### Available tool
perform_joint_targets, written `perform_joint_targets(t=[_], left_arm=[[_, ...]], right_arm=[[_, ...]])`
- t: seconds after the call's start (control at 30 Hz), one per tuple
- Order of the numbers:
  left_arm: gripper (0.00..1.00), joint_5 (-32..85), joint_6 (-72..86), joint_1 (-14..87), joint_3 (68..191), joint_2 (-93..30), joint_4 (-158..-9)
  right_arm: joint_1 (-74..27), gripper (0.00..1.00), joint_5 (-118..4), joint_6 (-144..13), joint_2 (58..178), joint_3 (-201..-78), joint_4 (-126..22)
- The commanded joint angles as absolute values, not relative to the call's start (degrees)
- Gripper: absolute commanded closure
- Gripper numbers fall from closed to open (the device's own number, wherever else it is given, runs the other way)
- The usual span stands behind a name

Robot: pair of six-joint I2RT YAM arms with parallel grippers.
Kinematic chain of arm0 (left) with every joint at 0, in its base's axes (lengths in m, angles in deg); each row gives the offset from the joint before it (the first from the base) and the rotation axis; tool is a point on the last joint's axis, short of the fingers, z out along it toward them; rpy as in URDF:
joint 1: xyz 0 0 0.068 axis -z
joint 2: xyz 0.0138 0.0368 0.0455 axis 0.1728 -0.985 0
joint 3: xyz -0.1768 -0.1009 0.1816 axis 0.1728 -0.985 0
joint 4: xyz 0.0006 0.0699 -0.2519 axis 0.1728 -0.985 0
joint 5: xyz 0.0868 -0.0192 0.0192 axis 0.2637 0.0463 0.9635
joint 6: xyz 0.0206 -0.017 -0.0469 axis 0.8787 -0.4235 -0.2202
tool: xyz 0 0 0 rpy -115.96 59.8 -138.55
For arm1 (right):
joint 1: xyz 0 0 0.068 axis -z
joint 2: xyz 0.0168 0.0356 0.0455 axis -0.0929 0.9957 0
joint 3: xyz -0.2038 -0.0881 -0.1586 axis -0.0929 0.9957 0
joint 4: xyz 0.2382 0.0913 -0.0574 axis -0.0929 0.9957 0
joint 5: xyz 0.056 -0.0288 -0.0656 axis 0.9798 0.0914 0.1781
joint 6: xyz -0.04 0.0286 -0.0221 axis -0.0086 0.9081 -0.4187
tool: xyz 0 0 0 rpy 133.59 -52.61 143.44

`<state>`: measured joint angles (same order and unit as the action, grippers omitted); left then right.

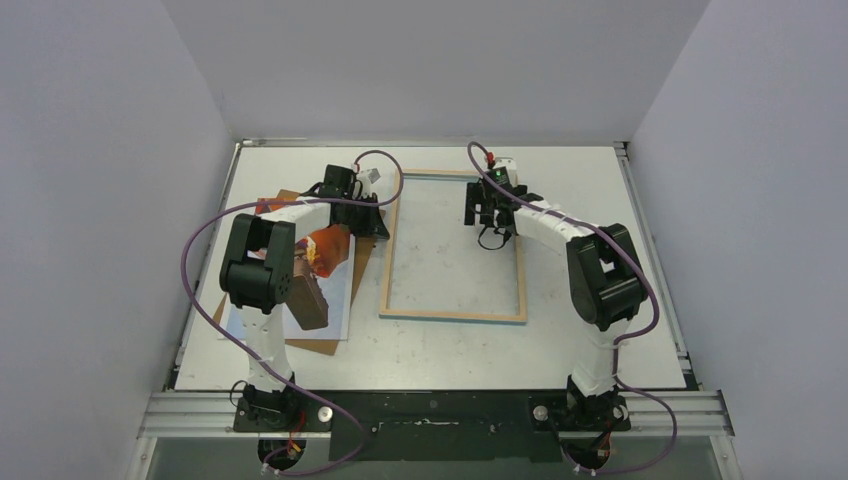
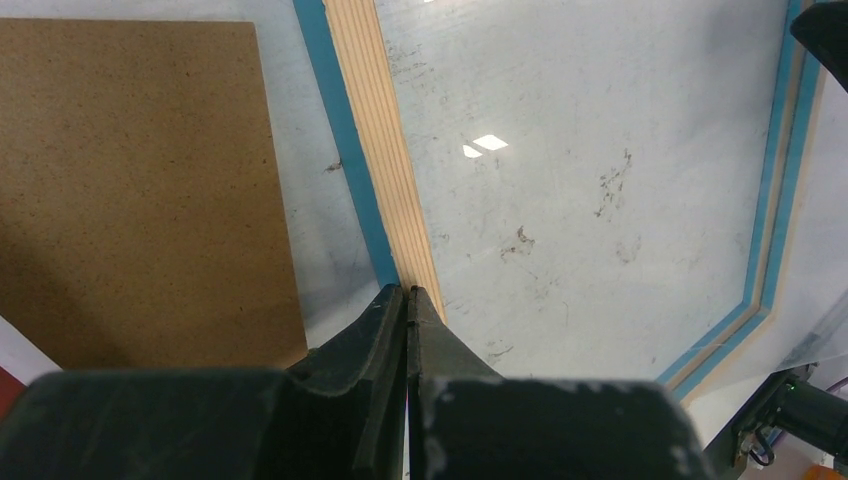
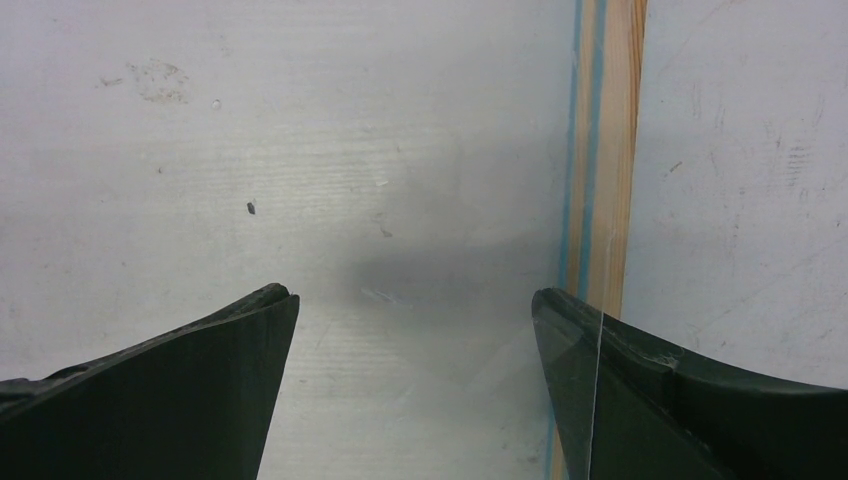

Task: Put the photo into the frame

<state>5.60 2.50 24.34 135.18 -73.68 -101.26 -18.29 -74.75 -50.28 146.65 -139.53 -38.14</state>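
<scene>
Currently on the table (image 1: 440, 350): one frame (image 1: 453, 316), lying flat at centre with its wooden back up and its opening unfilled. One photo (image 1: 328, 248) lies well apart from that opening, at the frame's 9 o'clock, on a brown backing board (image 1: 322, 345) and partly hidden under the left arm. The left gripper (image 1: 374, 222) is at the frame's 10 o'clock edge. Its wrist view shows the fingers pressed together (image 2: 410, 295), tips right at the wooden rail (image 2: 385, 150), with the board (image 2: 130, 180) at 9 o'clock; whether anything thin is caught between them cannot be told. The right gripper (image 1: 490, 222) is inside the opening near the 1 o'clock corner, fingers spread wide (image 3: 415, 295) and pinching nothing, with the right rail (image 3: 610, 150) just beside one finger. Step in hand, as judged: laying the clear sheet into the frame, with the photo not yet fetched. The next move calls for the left gripper to part, shift toward 8 o'clock, nip a free edge of the thin print without creasing it, then carry it toward 3 o'clock and lay it square within the rails.
</scene>
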Motion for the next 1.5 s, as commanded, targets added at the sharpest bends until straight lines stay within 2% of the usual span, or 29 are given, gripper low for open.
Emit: perform_joint_targets(t=[0.0,1.47], left_arm=[[1.00,3.66,2.48,24.81,134.35,-74.31,-103.22],[1.00,4.19,2.91,24.83,134.86,-74.40,-103.36]], right_arm=[[-18.10,0.10,-72.78,-50.36,143.73,-138.47,-39.45],[-15.79,0.10,-76.08,-53.01,143.08,-140.27,-36.29]])
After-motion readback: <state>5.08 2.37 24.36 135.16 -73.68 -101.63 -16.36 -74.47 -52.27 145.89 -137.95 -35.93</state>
